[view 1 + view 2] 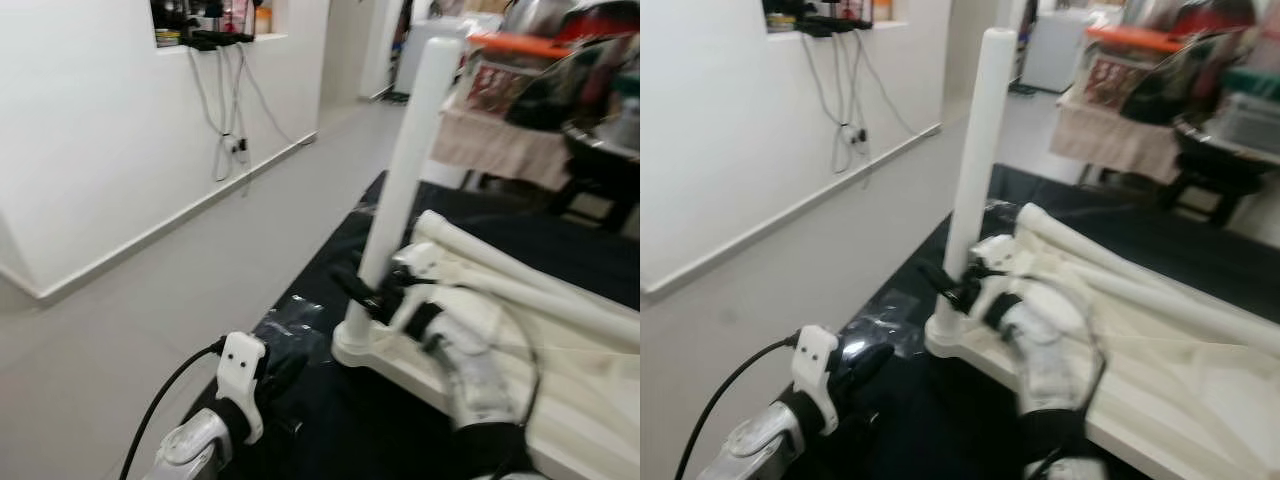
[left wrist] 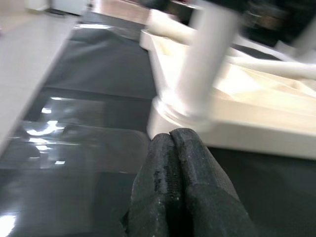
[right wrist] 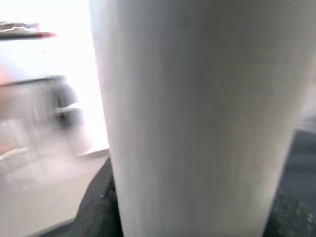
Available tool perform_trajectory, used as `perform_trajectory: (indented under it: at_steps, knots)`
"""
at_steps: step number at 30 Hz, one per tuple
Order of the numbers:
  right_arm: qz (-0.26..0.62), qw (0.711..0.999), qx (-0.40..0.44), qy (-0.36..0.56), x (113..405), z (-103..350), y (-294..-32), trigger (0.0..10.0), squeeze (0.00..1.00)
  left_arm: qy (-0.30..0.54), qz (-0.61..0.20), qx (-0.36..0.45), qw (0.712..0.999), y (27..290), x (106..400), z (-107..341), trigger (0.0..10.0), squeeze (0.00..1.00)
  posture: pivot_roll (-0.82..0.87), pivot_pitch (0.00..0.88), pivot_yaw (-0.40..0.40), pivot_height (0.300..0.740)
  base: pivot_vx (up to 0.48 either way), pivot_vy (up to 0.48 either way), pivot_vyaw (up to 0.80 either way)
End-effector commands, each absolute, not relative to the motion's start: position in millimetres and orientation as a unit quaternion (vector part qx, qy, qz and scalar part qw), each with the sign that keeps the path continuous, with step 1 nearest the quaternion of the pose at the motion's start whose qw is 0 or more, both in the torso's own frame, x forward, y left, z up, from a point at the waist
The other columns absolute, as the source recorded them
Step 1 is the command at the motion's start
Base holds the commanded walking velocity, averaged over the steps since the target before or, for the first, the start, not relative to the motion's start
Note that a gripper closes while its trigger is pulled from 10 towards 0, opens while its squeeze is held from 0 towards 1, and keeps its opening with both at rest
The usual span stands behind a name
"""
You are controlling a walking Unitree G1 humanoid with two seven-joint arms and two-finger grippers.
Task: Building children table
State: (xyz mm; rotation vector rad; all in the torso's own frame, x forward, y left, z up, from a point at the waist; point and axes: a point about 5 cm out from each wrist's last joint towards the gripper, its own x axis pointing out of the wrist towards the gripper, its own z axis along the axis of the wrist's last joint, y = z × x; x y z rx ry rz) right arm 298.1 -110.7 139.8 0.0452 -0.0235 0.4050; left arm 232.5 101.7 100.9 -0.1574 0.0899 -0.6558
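One white cylindrical table leg (image 1: 405, 170) stands upright in the overturned white tabletop's (image 1: 590, 400) corner socket, its long axis vertical. My right gripper (image 1: 372, 295) clamps it low down; my left gripper (image 2: 183, 187), fingers pressed together, waits just short of its base.

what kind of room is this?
Probably a lived-in home, a hallway or room edge: pale floor, white wall with skirting, hanging charger cables, a cluttered cloth-covered table, and a doorway beyond.
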Motion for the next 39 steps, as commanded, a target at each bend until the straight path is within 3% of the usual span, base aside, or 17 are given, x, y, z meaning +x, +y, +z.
perform_trajectory:
  at_steps: [1,5,6,9,10,11,20,21,24,29,30,34,35,39]
  knots:
    - [0.168,0.984,0.003,0.065,292,112,-116,0.0,0.0,0.046,-0.321,-0.072,0.943,103,233,100,10.0,0.0,-0.01,0.0,-0.082,0.74,0.0,0.0,0.0]
    - [0.196,0.978,-0.002,0.069,301,111,-116,0.0,0.0,0.047,-0.323,-0.074,0.942,104,234,100,10.0,0.0,0.01,0.0,-0.09,0.74,0.0,0.0,0.0]
    - [0.197,0.978,0.002,0.074,301,111,-116,10.0,0.0,0.046,-0.32,-0.072,0.943,104,234,100,10.0,0.0,0.02,0.0,-0.09,0.74,0.0,0.0,0.0]
    - [0.21,0.975,0.014,0.066,299,115,-116,10.0,0.0,0.044,-0.317,-0.07,0.945,104,235,101,10.0,0.0,0.02,0.0,-0.089,0.74,0.0,0.0,0.0]
    - [0.222,0.972,0.022,0.068,297,117,-114,10.0,0.4,0.044,-0.317,-0.071,0.945,104,235,101,10.0,0.0,0.02,0.0,-0.089,0.74,0.0,0.0,0.0]
    - [0.238,0.968,0.033,0.069,296,120,-112,10.0,1.0,0.044,-0.318,-0.071,0.944,104,235,101,10.0,0.0,0.01,0.0,-0.087,0.74,0.0,0.0,0.0]
    - [0.354,0.932,0.06,0.038,306,147,-117,10.0,1.0,0.045,-0.32,-0.073,0.944,103,236,101,10.0,0.0,0.02,0.0,-0.081,0.74,0.0,0.0,0.0]
    - [0.404,0.912,0.056,0.047,313,150,-125,10.0,0.0,0.046,-0.32,-0.073,0.944,102,236,100,10.0,0.0,0.03,0.0,-0.086,0.74,0.0,0.0,0.0]
    - [0.47,0.88,0.026,0.061,330,153,-141,10.0,0.0,0.046,-0.32,-0.072,0.944,102,236,100,10.0,0.0,0.04,0.0,-0.09,0.74,0.0,0.0,0.0]
    - [0.541,0.839,0.034,0.05,335,159,-147,10.0,0.0,0.045,-0.319,-0.07,0.944,102,236,99,10.0,0.0,0.05,0.0,-0.092,0.74,0.0,0.0,0.0]
    - [0.543,0.837,0.047,0.046,339,162,-149,8.1,0.0,0.045,-0.319,-0.07,0.944,101,236,99,10.0,0.0,0.05,0.0,-0.093,0.74,0.0,0.0,0.0]
    - [0.544,0.835,0.062,0.042,343,164,-150,8.1,0.0,0.045,-0.319,-0.07,0.944,101,236,99,10.0,0.0,0.05,0.0,-0.093,0.74,0.0,0.0,0.0]
    - [0.545,0.834,0.072,0.043,345,164,-151,0.0,0.0,0.046,-0.319,-0.069,0.944,101,235,99,10.0,0.0,0.06,0.0,-0.093,0.74,0.0,0.0,0.0]
    - [0.545,0.833,0.08,0.052,350,162,-154,0.0,0.0,0.046,-0.32,-0.069,0.944,100,235,99,10.0,0.0,0.07,0.0,-0.094,0.74,0.0,0.0,0.0]
